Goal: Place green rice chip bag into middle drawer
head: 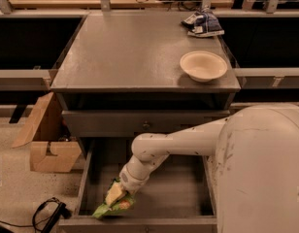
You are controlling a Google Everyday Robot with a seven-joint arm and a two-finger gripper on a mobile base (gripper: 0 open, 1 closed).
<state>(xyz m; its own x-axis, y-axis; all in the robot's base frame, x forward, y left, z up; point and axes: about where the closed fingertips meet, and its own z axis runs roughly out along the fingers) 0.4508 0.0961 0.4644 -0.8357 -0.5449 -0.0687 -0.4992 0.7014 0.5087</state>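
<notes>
The green rice chip bag [110,207] lies low at the front left of the open middle drawer [181,198], its green foil end near the drawer's front wall. My gripper [115,194] reaches down into the drawer from the white arm and sits right on the bag's upper end. The bag's lower end appears to rest on the grey drawer floor.
A grey cabinet top [125,52] holds a cream bowl [203,65] at the right and a blue-and-white snack bag [203,23] at the back right. The shut upper drawer front has a small knob [146,125]. A cardboard box [45,144] and a cable [47,212] lie on the floor at left.
</notes>
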